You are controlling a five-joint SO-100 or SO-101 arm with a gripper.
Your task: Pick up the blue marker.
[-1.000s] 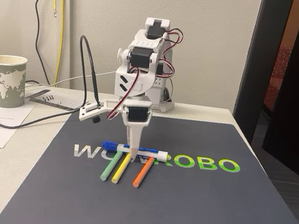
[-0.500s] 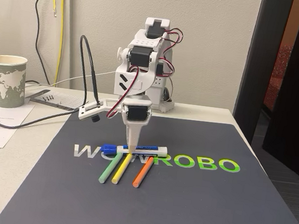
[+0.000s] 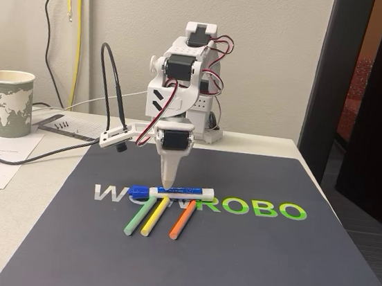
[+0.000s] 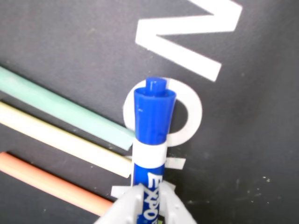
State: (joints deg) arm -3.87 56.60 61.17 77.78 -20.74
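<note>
The gripper, closed just above the blue marker, has risen slightly, leaving it on the mat.

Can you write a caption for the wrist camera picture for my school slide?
Gripper closed just above the blue marker, beside green, yellow and orange sticks on the dark mat.

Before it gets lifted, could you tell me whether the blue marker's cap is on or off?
On: the blue marker shows its blue cap seated on the barrel's end.
</note>
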